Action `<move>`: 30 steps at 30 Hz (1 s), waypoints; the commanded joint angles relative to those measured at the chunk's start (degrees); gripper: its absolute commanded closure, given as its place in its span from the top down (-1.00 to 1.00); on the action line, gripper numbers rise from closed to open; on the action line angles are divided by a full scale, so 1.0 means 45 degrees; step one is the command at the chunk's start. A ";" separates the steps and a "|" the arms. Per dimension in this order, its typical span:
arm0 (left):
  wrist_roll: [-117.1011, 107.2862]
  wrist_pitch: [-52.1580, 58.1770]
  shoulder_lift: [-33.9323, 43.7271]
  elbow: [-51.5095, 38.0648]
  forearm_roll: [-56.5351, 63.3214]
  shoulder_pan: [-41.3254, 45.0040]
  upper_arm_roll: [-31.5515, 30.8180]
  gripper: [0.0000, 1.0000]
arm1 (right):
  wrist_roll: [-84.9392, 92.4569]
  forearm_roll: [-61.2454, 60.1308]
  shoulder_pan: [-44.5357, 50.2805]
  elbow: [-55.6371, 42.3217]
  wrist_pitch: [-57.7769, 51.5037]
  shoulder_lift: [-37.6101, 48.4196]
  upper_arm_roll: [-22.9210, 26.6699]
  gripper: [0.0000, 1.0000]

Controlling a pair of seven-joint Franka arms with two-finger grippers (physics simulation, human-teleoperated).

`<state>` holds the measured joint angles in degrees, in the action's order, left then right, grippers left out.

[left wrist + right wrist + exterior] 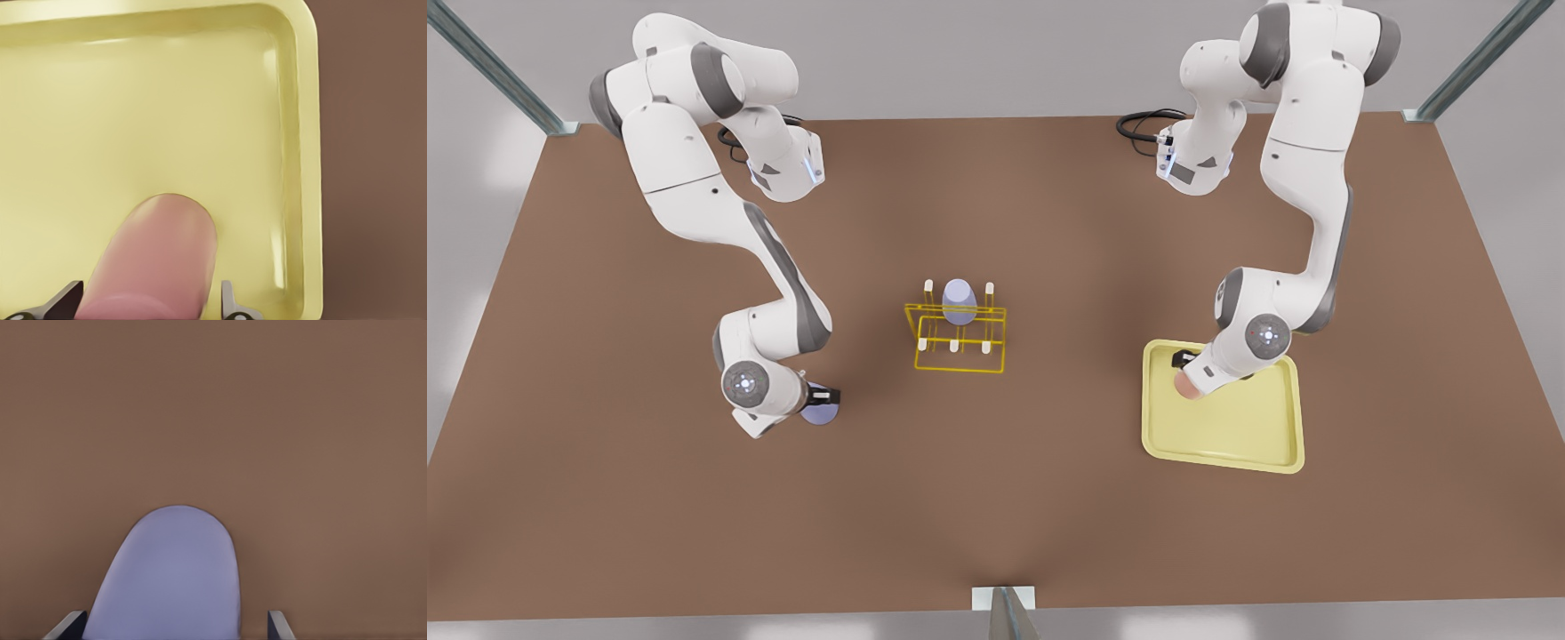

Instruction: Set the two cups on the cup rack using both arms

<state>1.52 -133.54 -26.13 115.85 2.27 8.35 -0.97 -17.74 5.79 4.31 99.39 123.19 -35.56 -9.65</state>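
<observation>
The left claw [1181, 363] is straddling the pale pink tapered cup [157, 260] over the pale yellow flat tray [303, 133] and the right claw [829, 394] the pale lavender cup [170, 577], whether clenched I cannot tell; both should be squeezing squarely before lifting.

In the front view the wrist covers most of the pink cup [1185, 383] on the tray [1227, 449]. Both wrist views cut the pink cup [155, 263] and lavender cup [167, 577] at the rim end. Finger-to-cup contact cannot be determined for either pincer.
</observation>
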 commanded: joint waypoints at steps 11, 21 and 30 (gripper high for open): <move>-0.0064 -0.0286 -0.0091 -0.0023 0.0022 0.0020 0.0000 0.82 | -0.0374 -0.0017 -0.0058 0.0980 0.1120 0.0265 -0.0101 1.00; -0.0064 -0.0305 -0.0091 -0.0042 0.0022 0.0039 0.0000 0.76 | -0.0374 -0.0056 -0.0078 0.1156 0.1452 0.0187 -0.0120 1.00; -0.0064 -0.0383 -0.0091 -0.0101 0.0022 0.0039 0.0000 0.71 | -0.0354 -0.0017 -0.0078 0.1214 0.1511 0.0187 -0.0120 0.44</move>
<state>1.52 -135.14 -26.60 115.47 2.33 8.53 -0.97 -18.93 5.67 3.97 104.74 129.87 -34.48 -10.21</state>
